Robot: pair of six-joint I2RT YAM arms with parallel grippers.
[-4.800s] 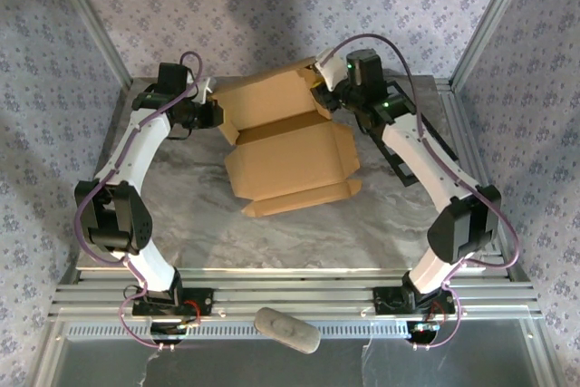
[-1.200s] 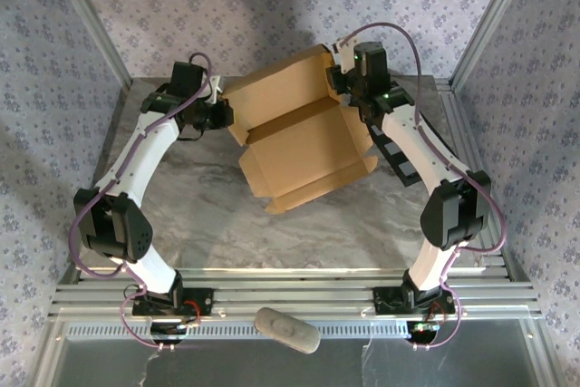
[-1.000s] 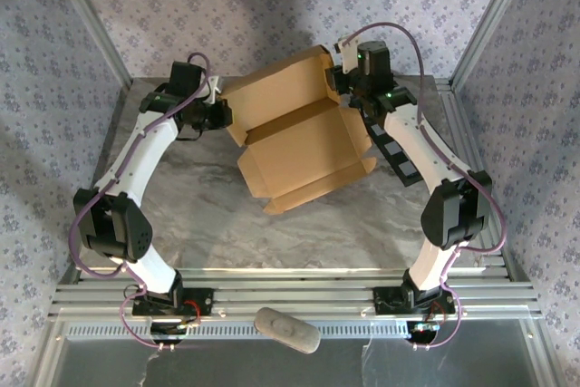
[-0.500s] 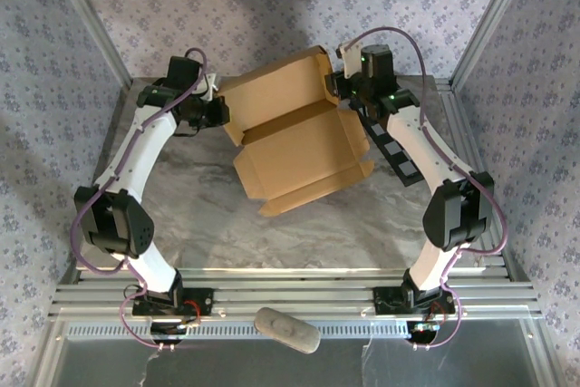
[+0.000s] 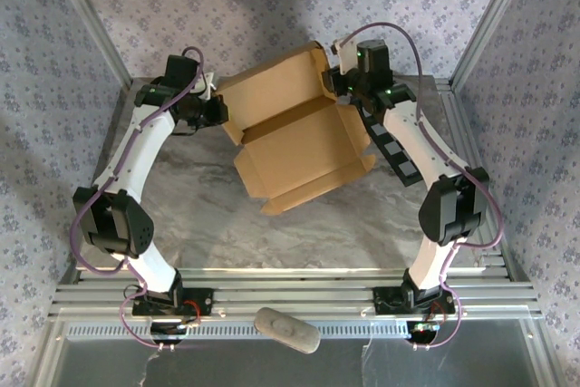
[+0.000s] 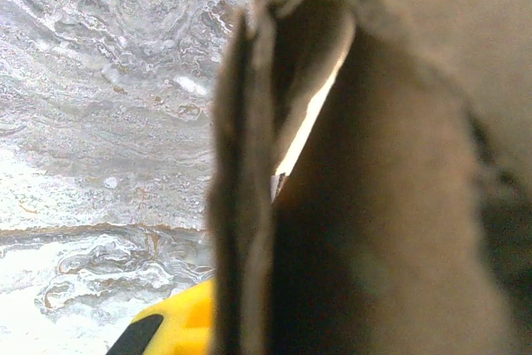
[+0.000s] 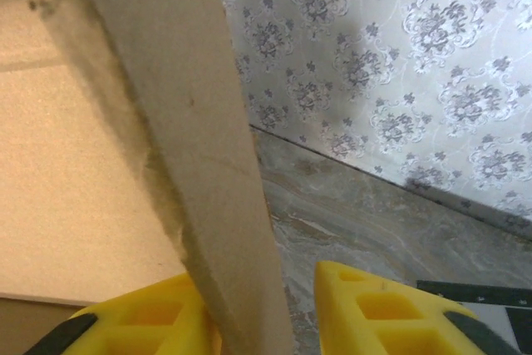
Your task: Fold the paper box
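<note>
The paper box is a tan cardboard sheet, half formed, held aslant above the back middle of the table with its lid panel raised toward the rear wall. My left gripper is shut on the box's left edge. In the left wrist view that cardboard edge stands dark and very close, beside one yellow finger. My right gripper is at the lid's right corner. In the right wrist view its jaws straddle an upright flap. The flap rests against the left finger, with a gap to the right finger.
A black-and-white checkerboard panel lies under the right arm at the table's right side. A grey oblong object rests on the front rails. Aluminium posts and patterned walls close in the back and sides. Bare marble table lies in front of the box.
The right gripper's fingers are slightly wider apart around the flap. The lid's right corner stands a little higher. The left arm has barely moved, still holding the box's edge.
</note>
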